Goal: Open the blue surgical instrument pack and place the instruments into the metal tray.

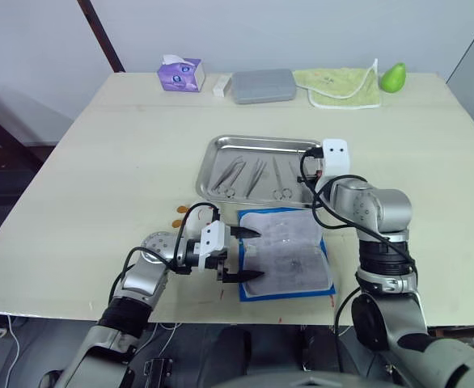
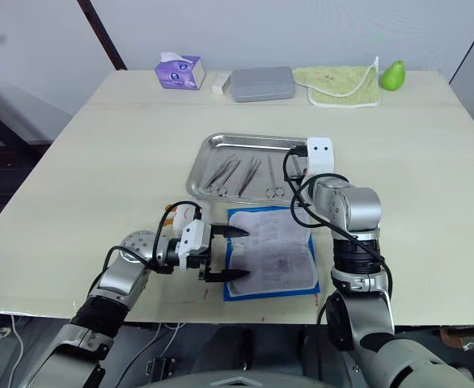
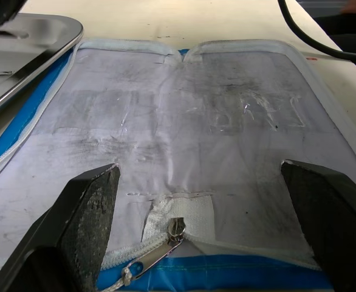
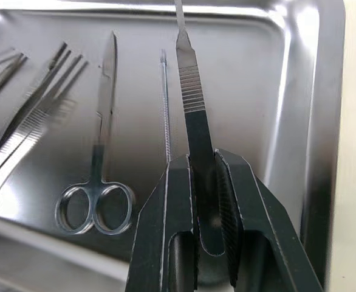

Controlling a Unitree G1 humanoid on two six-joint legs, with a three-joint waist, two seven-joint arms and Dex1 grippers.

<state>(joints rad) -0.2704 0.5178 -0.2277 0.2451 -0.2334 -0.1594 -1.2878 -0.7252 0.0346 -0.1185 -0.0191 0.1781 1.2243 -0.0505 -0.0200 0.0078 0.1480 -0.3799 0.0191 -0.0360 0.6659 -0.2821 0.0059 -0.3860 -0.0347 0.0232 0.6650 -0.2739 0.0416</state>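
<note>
The blue surgical instrument pack (image 1: 285, 255) lies unzipped and flat near the table's front edge, its whitish inner sheet (image 3: 184, 121) facing up and its zipper pull (image 3: 177, 228) at the left edge. My left gripper (image 1: 249, 255) is open at the pack's left edge, one finger (image 3: 87, 213) on each side over the sheet. Just behind the pack sits the metal tray (image 1: 221, 145), holding instruments: scissors (image 4: 102, 152), forceps (image 4: 32, 121) and a thin probe (image 4: 164, 103). My right gripper (image 4: 202, 161) hovers over the tray's right end, shut on a slender flat metal instrument (image 4: 190, 79).
Along the far edge stand a purple tissue box (image 1: 180, 74), a small white block (image 1: 221, 85), a matte grey case (image 1: 263, 85), a green cloth (image 1: 338, 85) and a green fruit-shaped object (image 1: 393, 77). A small orange item (image 1: 180, 212) lies left of the pack.
</note>
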